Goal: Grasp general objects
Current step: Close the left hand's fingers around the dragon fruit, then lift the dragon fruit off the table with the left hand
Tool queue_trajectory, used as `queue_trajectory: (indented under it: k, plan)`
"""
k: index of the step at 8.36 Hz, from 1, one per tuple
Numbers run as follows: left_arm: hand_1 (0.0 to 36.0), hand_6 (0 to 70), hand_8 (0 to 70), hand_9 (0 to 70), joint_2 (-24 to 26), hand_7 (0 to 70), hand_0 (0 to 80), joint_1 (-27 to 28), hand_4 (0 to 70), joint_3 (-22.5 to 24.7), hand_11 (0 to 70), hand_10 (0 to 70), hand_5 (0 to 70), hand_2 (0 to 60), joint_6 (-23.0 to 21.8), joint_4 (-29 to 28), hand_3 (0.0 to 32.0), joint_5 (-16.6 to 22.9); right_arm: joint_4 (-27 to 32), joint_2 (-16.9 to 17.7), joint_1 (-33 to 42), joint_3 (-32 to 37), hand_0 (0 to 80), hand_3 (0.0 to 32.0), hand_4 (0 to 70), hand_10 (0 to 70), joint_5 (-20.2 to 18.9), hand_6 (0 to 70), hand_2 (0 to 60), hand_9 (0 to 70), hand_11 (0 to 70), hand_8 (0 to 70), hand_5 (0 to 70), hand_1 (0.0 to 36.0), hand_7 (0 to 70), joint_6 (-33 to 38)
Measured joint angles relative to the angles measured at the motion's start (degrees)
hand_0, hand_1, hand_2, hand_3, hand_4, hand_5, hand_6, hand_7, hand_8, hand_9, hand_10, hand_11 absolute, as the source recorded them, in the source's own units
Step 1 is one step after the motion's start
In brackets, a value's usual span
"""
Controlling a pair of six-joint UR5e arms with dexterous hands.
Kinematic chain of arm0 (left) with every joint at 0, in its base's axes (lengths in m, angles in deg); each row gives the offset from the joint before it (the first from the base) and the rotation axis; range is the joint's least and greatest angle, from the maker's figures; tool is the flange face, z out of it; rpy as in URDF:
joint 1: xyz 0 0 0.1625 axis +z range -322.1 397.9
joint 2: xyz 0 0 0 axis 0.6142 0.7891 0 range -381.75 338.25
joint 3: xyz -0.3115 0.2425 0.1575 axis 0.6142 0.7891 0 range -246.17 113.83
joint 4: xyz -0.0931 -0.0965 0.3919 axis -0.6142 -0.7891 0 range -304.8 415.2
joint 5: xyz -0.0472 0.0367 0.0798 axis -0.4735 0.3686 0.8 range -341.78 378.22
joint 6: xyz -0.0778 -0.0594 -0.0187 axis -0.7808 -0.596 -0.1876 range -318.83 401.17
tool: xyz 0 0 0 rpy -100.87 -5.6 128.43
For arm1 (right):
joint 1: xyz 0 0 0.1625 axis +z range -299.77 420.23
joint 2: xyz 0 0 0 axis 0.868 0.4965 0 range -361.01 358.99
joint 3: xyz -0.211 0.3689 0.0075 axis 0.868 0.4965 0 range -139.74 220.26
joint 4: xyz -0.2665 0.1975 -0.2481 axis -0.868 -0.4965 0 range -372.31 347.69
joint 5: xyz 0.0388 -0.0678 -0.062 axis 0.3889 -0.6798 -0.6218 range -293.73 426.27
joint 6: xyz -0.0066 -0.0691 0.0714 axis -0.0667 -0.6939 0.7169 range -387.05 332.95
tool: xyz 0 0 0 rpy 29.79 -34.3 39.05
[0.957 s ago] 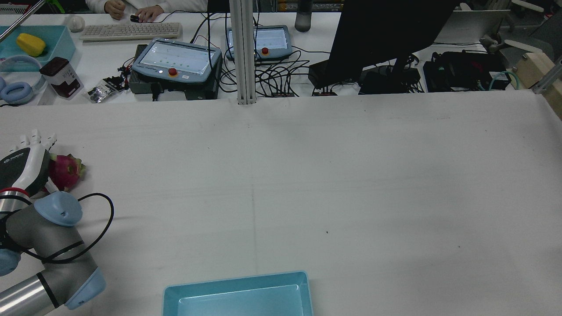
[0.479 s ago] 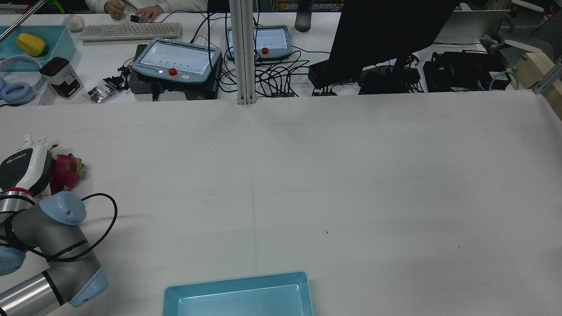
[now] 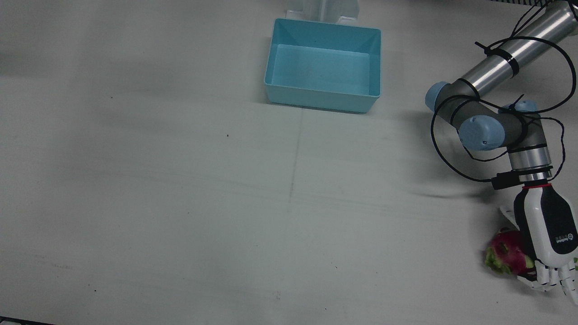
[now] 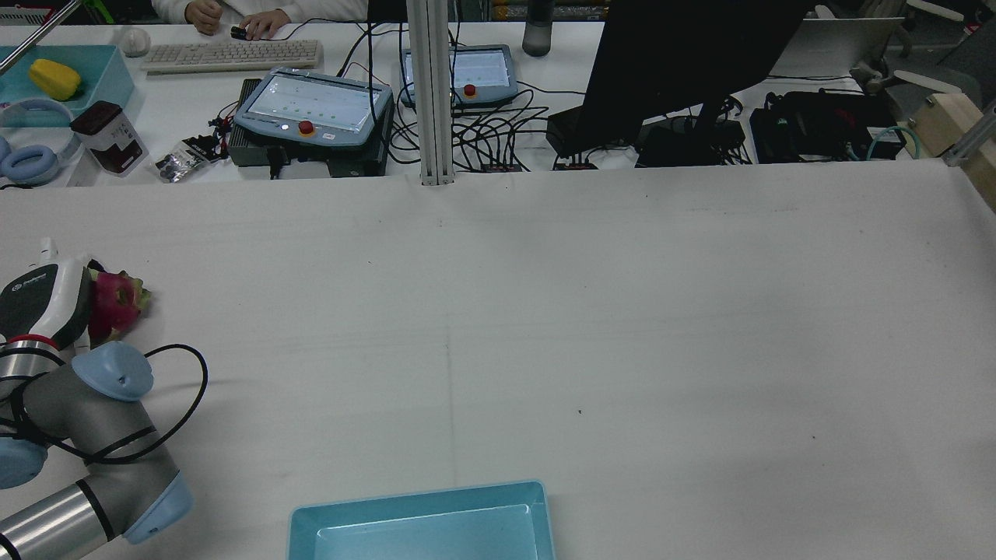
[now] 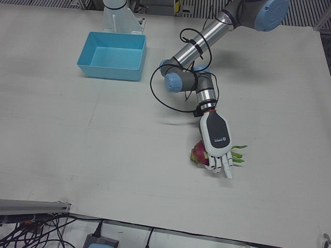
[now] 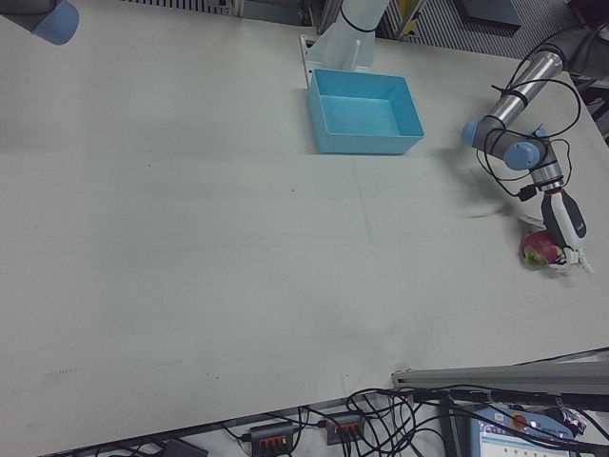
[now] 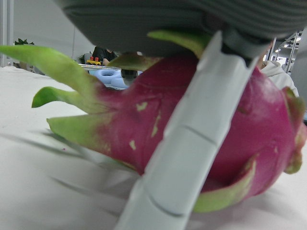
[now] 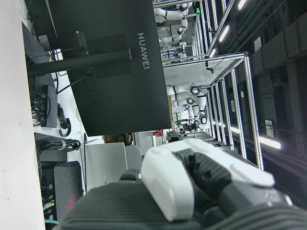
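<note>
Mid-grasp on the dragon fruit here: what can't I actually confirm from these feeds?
- Grip closure: the left hand covers the dragon fruit from above; the left hand view shows one of the fingers across it, the rest out of frame.
- Lift-off: the dragon fruit still rests on the table.
- Right hand: seen only in its own close view, so its state is unreadable.

The left arm (image 3: 496, 67) is bare silver tube with grey joint housings and pale blue round caps. A black cable (image 3: 440, 149) loops loosely along it, held by black ties. A thin red ring marks the wrist. The left hand (image 3: 548, 234) has a white shell, a black back panel bearing small white lettering, and white segmented fingers (image 3: 546, 279).
</note>
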Motion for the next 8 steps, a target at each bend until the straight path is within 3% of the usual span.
queue_trajectory:
  k: [1, 2, 4, 6, 7, 8]
  plan:
    - [34.7, 42.8, 34.1, 38.7, 0.01, 56.1, 60.7, 0.04, 26.8, -0.16, 55.4, 38.0, 70.0, 60.0, 0.0, 0.03, 0.0, -0.97, 0.0, 0.0, 0.0, 0.0, 0.0, 0.0, 0.0, 0.0, -0.02, 0.0, 0.0, 0.0, 0.0, 0.0, 0.0, 0.0, 0.0, 0.0]
    - [30.0, 53.6, 46.9, 48.4, 0.19, 59.4, 51.7, 0.07, 34.4, -0.14, 70.0, 51.8, 70.0, 60.0, 0.0, 0.74, 0.0, -1.84, 0.0, 0.0, 0.0, -0.02, 0.0, 0.0, 0.0, 0.0, -0.04, 0.0, 0.0, 0.0, 0.0, 0.0, 0.0, 0.0, 0.0, 0.0]
    - [27.5, 55.2, 53.5, 53.6, 0.58, 56.6, 45.4, 0.09, 34.6, 0.32, 70.0, 60.8, 70.0, 60.0, -0.19, 2.64, 0.0, -4.05, 0.0, 0.0, 0.0, -0.07, 0.0, 0.0, 0.0, 0.0, -0.02, 0.0, 0.0, 0.0, 0.0, 0.0, 0.0, 0.0, 0.0, 0.0]
    - [25.9, 55.7, 53.6, 52.9, 1.04, 52.2, 39.9, 0.43, 33.8, 1.79, 70.0, 68.8, 70.0, 60.0, -0.73, 5.39, 0.0, -7.55, 0.0, 0.0, 0.0, -0.08, 0.0, 0.0, 0.0, 0.0, -0.03, 0.0, 0.0, 0.0, 0.0, 0.0, 0.0, 0.0, 0.0, 0.0]
    - [20.9, 51.0, 52.3, 51.5, 0.92, 47.2, 35.7, 0.9, 31.1, 4.72, 70.0, 67.2, 70.0, 60.0, -1.85, 8.01, 0.0, -10.15, 0.0, 0.0, 0.0, -0.08, 0.0, 0.0, 0.0, 0.0, -0.04, 0.0, 0.0, 0.0, 0.0, 0.0, 0.0, 0.0, 0.0, 0.0]
    - [19.0, 47.6, 50.4, 51.3, 0.78, 45.1, 36.0, 2.36, 29.6, 8.93, 70.0, 65.3, 70.0, 60.0, -4.51, 12.61, 0.0, -12.88, 0.0, 0.0, 0.0, -0.08, 0.0, 0.0, 0.0, 0.0, -0.05, 0.0, 0.0, 0.0, 0.0, 0.0, 0.0, 0.0, 0.0, 0.0]
